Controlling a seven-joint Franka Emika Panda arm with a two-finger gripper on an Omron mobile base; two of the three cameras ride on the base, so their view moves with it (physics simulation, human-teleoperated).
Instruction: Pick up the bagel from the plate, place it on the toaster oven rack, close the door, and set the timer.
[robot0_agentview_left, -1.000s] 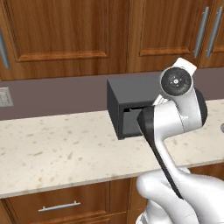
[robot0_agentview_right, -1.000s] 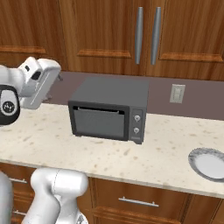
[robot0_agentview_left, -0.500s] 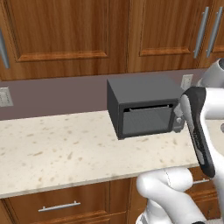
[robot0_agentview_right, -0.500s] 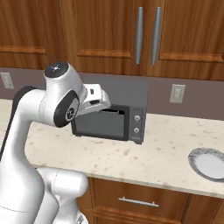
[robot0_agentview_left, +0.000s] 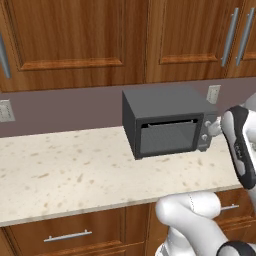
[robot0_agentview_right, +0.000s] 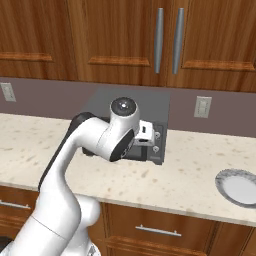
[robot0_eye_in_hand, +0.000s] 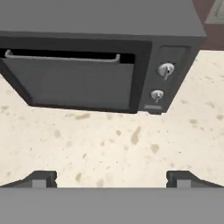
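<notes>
Swung right since 0.5 s ago, gripper (robot0_eye_in_hand: 111, 177) w/ fingers spread, empty, facing toaster oven (robot0_eye_in_hand: 100, 52) front. Door (robot0_eye_in_hand: 70, 83) looked nearly shut; bagel not visible, plate (robot0_agentview_right: 239, 187) bare. Timer step likely: next reach knob (robot0_eye_in_hand: 166, 70).

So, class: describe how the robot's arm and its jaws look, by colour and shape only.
The arm is glossy white, with rounded tubular links and dark joint bands. One joint ends in a round grey cap. The gripper has two small dark, blocky fingertips. No cables are visible.
</notes>
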